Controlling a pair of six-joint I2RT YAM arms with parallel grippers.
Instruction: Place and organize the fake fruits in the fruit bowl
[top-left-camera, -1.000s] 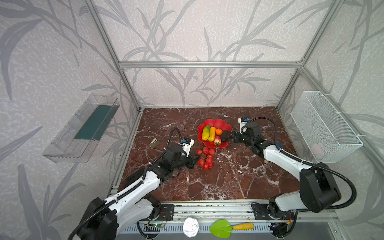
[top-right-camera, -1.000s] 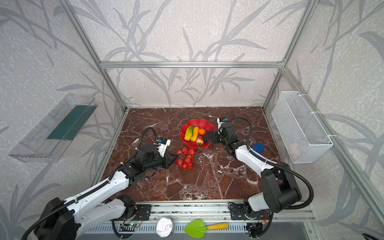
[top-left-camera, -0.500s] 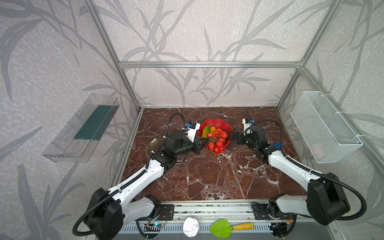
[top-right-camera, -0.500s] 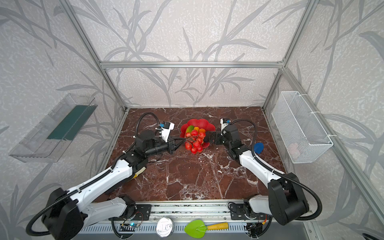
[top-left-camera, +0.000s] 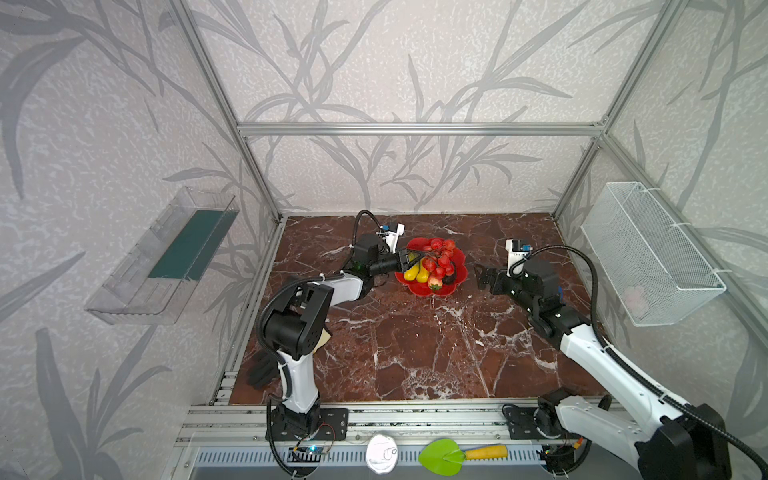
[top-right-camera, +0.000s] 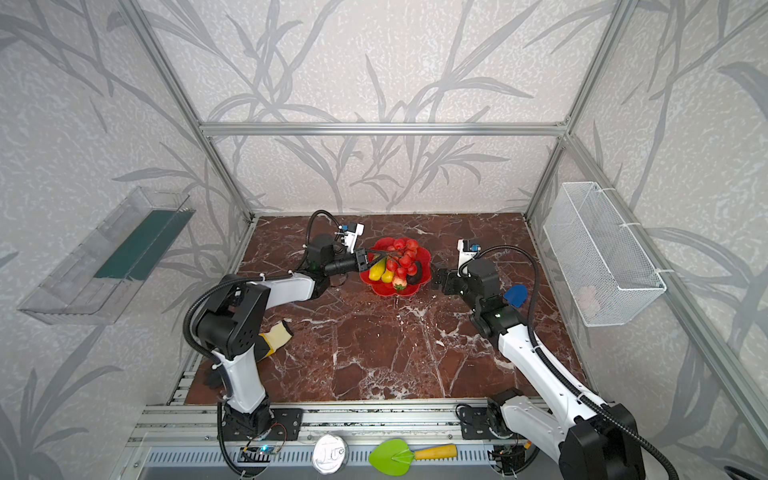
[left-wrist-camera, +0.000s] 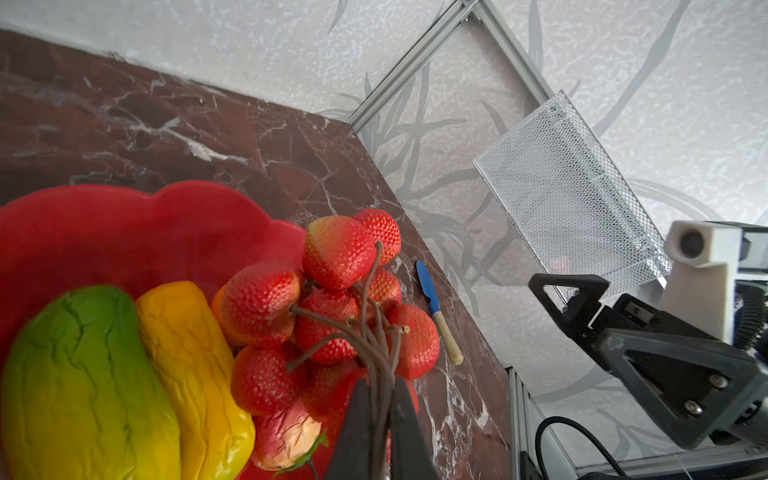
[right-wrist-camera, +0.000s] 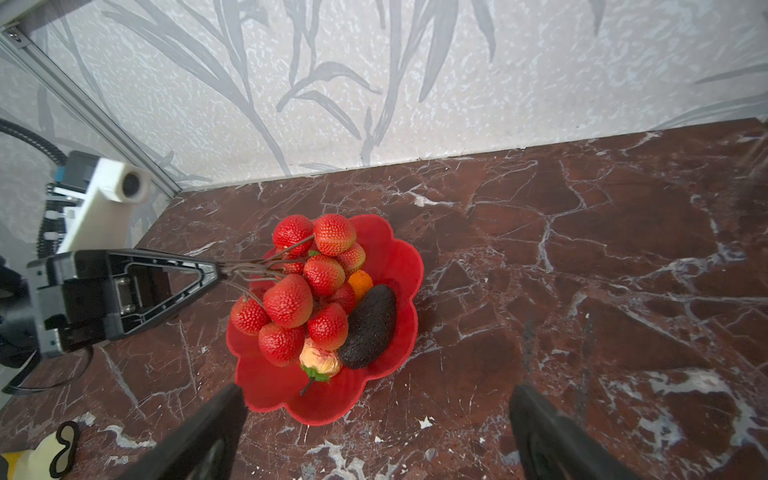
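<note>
Here the left gripper (right-wrist-camera: 216, 270) is pinched tight on the thin brown stems of the red berry cluster (right-wrist-camera: 307, 286), which hangs or rests over the far part of the red bowl (right-wrist-camera: 286, 395); the views do not settle which. The avocado (right-wrist-camera: 368, 328), small orange (right-wrist-camera: 360, 281), pink-yellow fruit (right-wrist-camera: 320, 357), green fruit (left-wrist-camera: 83, 386) and yellow fruit (left-wrist-camera: 195, 365) lie inside. The right gripper (top-left-camera: 478, 277) stands wide and empty just right of the bowl. The cluster is bulky and piled high, with berries at the far rim, so on release it may topple onto the table (right-wrist-camera: 582, 291). The stems could also snag between the jaws and drag the cluster back out.
</note>
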